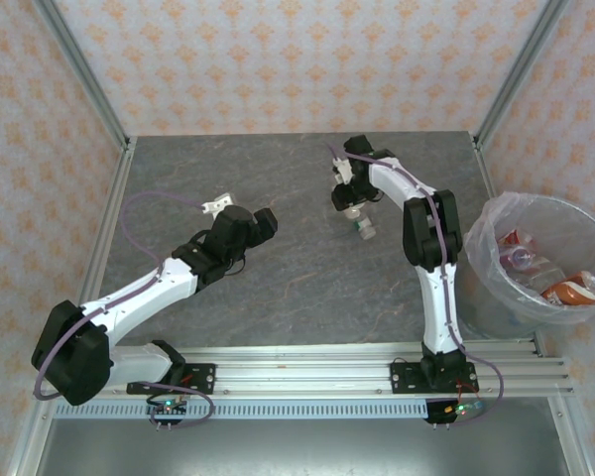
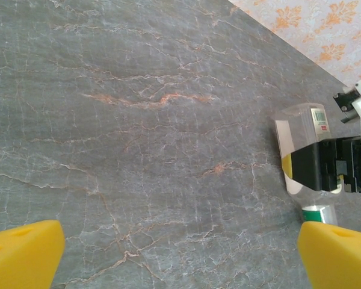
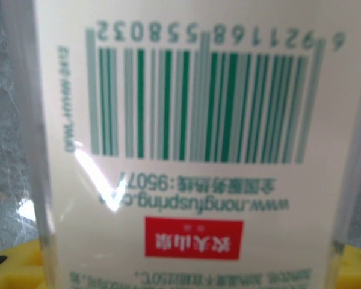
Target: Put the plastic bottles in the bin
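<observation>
Top external view, from the near edge: both arm bases sit bolted to the rail, and the grey marbled table stretches away from them. The left arm slants up from the near-left corner toward the middle of the table, and the left gripper hangs over bare stone, well apart from anything. On its own wrist camera its yellow fingertips sit at the two bottom corners of the picture, spread wide with nothing between them.

Off the table's right edge stands the bin, lined with a whitish bag. Several bottles lie inside, one with a red label and one orange.

Farther back, right of centre, the right arm bends over and the right gripper points down at the table. It is pinching a clear bottle across the body, green band toward the near side. The left wrist camera shows a black finger across that bottle's white label. The right wrist camera shows the barcode close up, with yellow pads at either side of it. Whether the bottle touches the stone or hangs just above it, I can't tell.
</observation>
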You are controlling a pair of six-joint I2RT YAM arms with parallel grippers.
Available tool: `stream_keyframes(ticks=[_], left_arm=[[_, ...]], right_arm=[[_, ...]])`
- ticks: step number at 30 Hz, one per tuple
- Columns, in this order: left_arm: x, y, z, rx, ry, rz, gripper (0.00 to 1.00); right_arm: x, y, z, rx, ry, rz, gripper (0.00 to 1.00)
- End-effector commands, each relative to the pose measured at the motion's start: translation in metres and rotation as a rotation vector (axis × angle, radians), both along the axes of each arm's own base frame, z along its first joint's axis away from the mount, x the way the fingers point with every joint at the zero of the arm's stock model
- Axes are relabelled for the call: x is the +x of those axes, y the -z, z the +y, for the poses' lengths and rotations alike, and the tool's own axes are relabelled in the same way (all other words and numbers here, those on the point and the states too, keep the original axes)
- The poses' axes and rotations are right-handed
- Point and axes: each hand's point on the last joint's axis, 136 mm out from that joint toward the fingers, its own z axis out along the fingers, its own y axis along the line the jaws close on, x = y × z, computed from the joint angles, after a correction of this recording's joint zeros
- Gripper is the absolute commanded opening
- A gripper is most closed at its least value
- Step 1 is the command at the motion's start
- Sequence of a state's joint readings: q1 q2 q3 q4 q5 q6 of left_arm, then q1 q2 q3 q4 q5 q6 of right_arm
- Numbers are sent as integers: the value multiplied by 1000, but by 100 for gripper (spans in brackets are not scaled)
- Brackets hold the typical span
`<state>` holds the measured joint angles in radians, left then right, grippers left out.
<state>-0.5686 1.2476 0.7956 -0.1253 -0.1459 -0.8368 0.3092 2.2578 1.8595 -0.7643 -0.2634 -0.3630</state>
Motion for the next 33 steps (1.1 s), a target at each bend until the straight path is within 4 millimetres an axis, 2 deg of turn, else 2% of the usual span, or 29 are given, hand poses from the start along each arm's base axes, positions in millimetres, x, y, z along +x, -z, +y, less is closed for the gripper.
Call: stream_keyframes(ticks=[1,6,14,22,25,33], left_arm=[[6,-3,2,22,-5,-17,100],[10,-4,-5,10,14,-10,100],[10,-5,-5,1,11,-13,100],[8,-1,-5,-6,9,-3,100],[8,0,-5,-5,7,1,100],[9,2,-5,4,11,3,100]], right_arm=[[5,-52,-6,12,58,-137,56],[0,-74,-14,19,97,-225,51],[-12,-109,-27,39,152,-356,45],[-28,-148,-32,123,197,-502,32],[-35,-169,-36,168,226,-576,27],[-65,-243,-55,191,244,-760,1]])
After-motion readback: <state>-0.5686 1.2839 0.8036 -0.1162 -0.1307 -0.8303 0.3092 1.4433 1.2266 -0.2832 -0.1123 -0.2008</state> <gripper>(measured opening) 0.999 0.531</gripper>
